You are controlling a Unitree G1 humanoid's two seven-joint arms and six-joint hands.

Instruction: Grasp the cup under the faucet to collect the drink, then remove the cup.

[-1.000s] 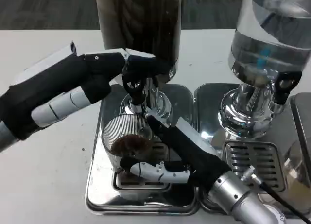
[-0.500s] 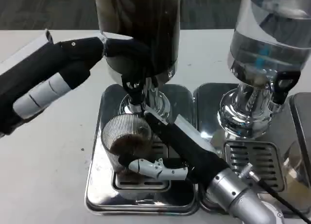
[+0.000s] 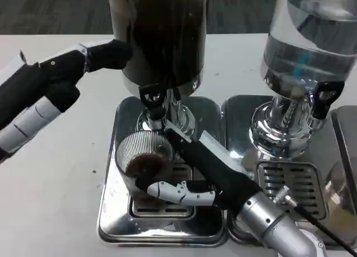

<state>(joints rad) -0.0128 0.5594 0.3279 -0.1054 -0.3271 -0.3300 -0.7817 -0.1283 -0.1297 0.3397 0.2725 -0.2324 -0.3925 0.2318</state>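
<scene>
Head view: the right hand (image 3: pixel 192 176) has its fingers (image 3: pixel 173 191) wrapped round the ribbed glass cup (image 3: pixel 142 162), which stands on the drip tray (image 3: pixel 111 212) under the faucet (image 3: pixel 153 103), dark drink inside. The left hand (image 3: pixel 61 81) hangs beside the dispenser (image 3: pixel 162 39), fingers loosely apart, holding nothing. Removal probably wants a level, slow pull toward the tabletop (image 3: pixel 56 173), clear of the spout.

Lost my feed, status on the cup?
Right hand holds cup, dark drink inside, under faucet. Left hand holds nothing, left of the dispenser. Nothing blocking.
</scene>
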